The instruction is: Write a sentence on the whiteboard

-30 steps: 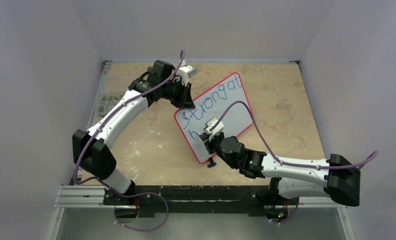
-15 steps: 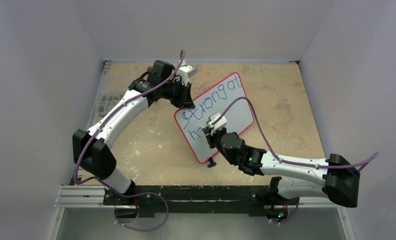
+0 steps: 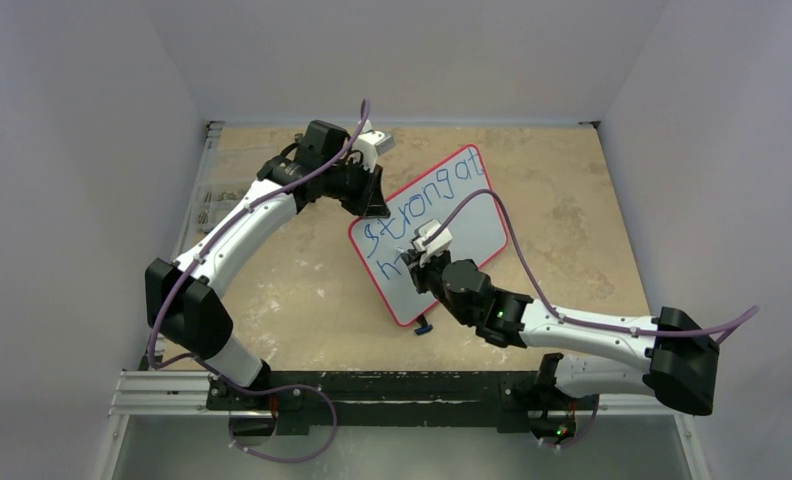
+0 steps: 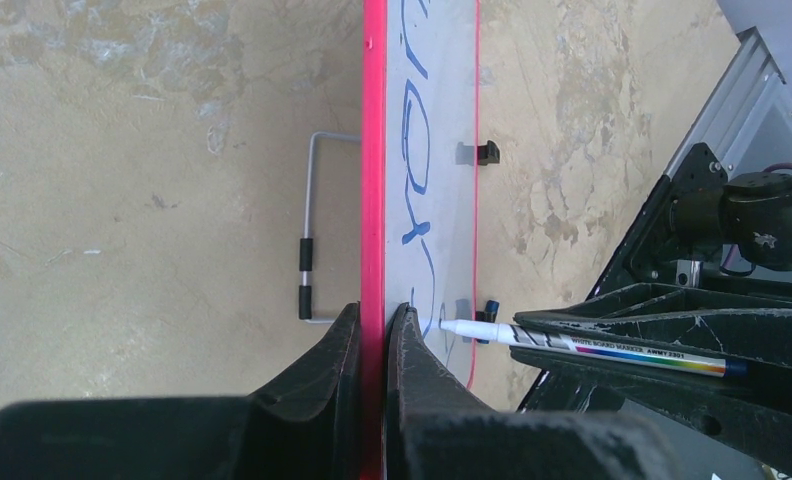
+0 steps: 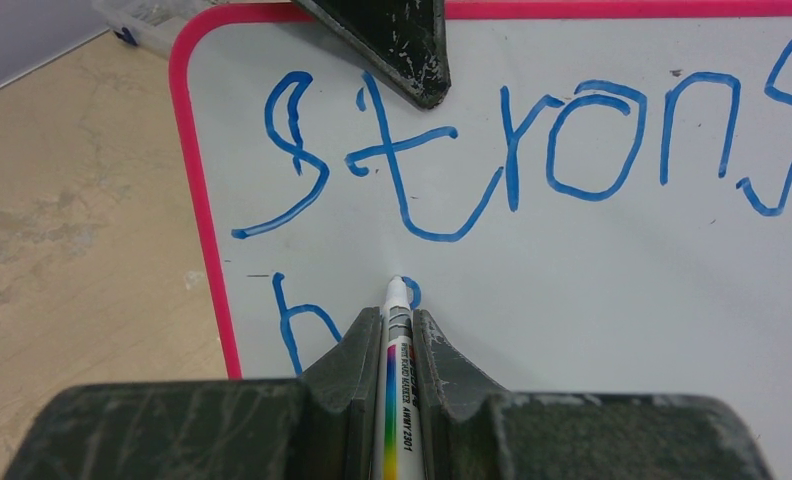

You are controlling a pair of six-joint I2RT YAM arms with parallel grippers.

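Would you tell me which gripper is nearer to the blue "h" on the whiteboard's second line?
Right. The right gripper holds the marker with its tip just beside the h; the left gripper clamps the whiteboard at its edge, beyond the first line.

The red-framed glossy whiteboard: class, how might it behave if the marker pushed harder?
Probably stiff: the whiteboard shows no bend under the white marker. Likely tips easily: only a thin wire stand backs it, and the left claw clamps its edge.
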